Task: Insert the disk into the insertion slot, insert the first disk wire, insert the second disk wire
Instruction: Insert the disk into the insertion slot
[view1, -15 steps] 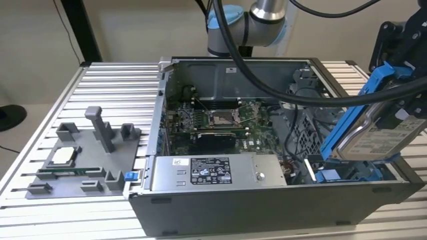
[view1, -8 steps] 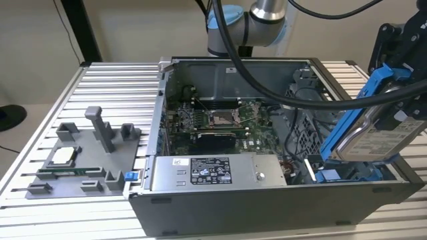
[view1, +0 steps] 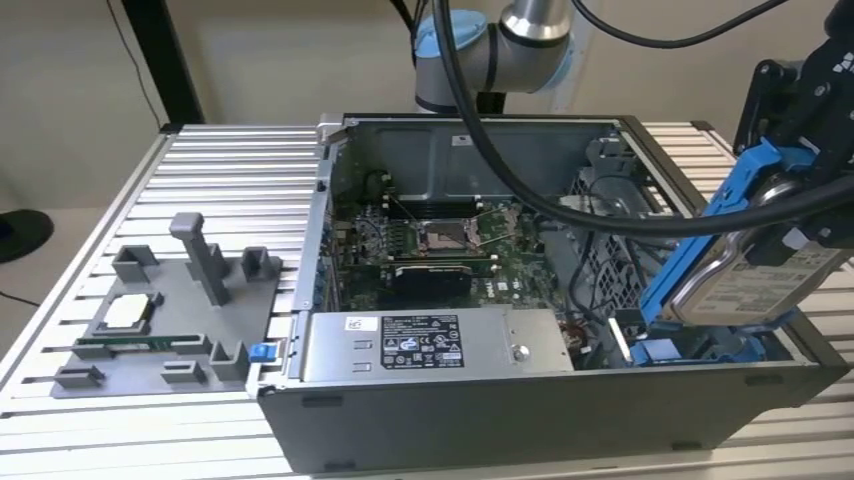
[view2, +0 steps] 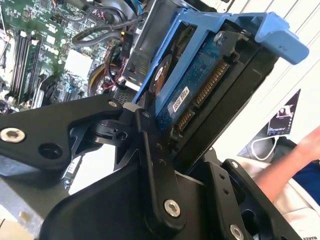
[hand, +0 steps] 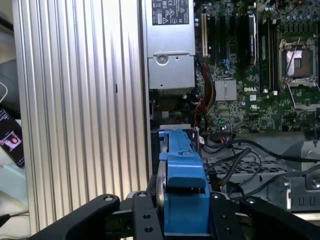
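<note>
We find the hand (view1: 805, 190) at the right edge of the exterior view, pinching the disk (view1: 747, 275) by its blue bracket. The disk is steeply tilted and not seated. Its lower end is at the slot (view1: 674, 350) in the lower right corner of the open case (view1: 534, 400); we cannot tell if they touch. In the first wrist view, fingers (hand: 147, 220) flank the bracket. The case rests on the ribbed surface (view1: 227, 160), and a grey fixture (view1: 174, 320) stands at centre left.
</note>
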